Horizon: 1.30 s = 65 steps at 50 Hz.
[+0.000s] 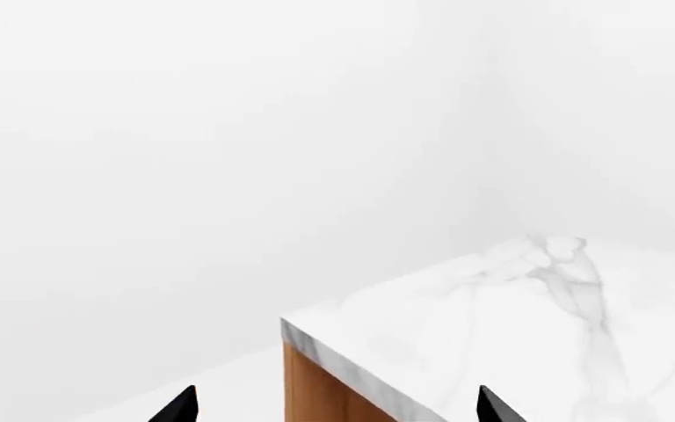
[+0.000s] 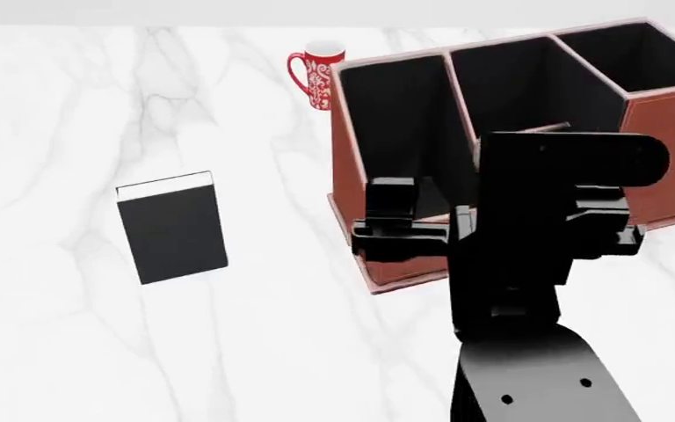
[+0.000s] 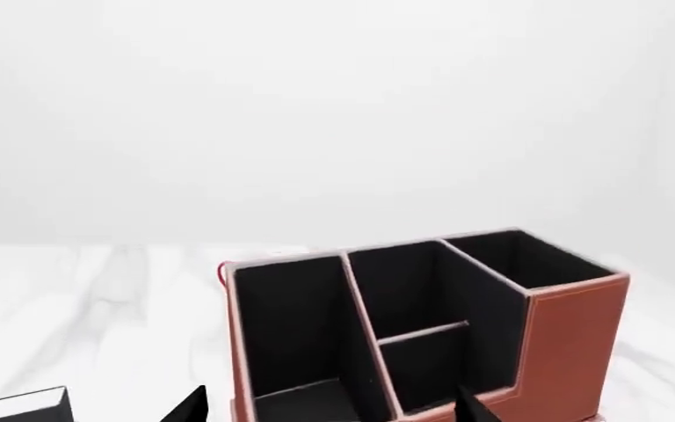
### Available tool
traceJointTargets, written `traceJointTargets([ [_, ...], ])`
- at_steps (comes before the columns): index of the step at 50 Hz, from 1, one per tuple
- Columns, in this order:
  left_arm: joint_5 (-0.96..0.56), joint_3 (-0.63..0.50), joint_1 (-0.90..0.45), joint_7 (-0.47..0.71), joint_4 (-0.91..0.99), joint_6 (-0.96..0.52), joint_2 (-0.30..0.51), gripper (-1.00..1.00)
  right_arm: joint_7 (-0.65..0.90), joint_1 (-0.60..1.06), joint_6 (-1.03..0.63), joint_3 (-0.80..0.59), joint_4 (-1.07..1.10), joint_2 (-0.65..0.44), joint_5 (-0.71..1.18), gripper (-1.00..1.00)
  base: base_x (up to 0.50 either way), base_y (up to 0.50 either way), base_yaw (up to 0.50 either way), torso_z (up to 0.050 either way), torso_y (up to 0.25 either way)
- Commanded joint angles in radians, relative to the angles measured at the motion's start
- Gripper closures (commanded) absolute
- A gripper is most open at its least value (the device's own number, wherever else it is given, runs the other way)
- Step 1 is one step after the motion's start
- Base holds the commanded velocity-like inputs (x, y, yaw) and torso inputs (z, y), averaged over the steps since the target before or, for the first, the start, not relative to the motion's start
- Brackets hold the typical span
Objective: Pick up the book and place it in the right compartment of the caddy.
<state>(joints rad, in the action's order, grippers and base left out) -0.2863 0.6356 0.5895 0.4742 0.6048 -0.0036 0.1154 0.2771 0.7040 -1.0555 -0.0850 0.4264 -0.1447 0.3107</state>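
From the head view, a thick rectangular book with a plain black cover and a strip of white page edge (image 2: 172, 228) stands upright on the white marble-patterned tabletop (image 2: 56, 334), left of centre and well apart from everything else, untouched by either arm. To its right stands the large reddish-brown caddy with pale pinkish rims and black-lined compartments (image 2: 355, 141), its thin dividers splitting it into several open bins, all showing only black lining. Just beyond the caddy's far left corner stands a red-and-white patterned mug (image 2: 317, 73), upright, handle to the left. The right arm's black gripper (image 2: 390, 230) hangs in front of the caddy's near wall, the bulky black arm behind it covering part of the box; from here I cannot tell how its jaws stand. In the left wrist view, the left gripper (image 1: 335, 406) shows only as two black fingertips (image 1: 177, 408) set wide apart with nothing between them, above a corner of the marble top with a wooden side panel (image 1: 314, 387) beneath it. In the right wrist view, the two black tips of the right gripper sit apart and empty, pointing at the caddy, whose compartments face the camera; a corner of the book shows at the picture's edge, to the caddy's left.
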Motion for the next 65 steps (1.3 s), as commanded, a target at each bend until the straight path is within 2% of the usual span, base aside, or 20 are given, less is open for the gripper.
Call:
traceJointTargets([
  [1, -0.005, 0.003, 0.012, 0.005, 0.005, 0.005, 0.004, -1.00, 0.019, 0.240, -0.206, 0.006, -0.023, 0.008, 0.042, -1.00, 0.00, 0.00, 0.00, 0.000, 0.000],
  [9, 0.003, -0.006, 0.010, 0.010, 0.003, 0.001, 0.010, -1.00, 0.025, 0.262, -0.207, 0.002, -0.040, 0.003, 0.042, -1.00, 0.04, 0.00, 0.00, 0.000, 0.000],
  [65, -0.008, -0.006, 0.031, 0.026, -0.005, 0.026, 0.020, -1.00, 0.032, 0.282, -0.221, -0.016, -0.047, -0.011, 0.098, -1.00, 0.50, 0.00, 0.00, 0.000, 0.001],
])
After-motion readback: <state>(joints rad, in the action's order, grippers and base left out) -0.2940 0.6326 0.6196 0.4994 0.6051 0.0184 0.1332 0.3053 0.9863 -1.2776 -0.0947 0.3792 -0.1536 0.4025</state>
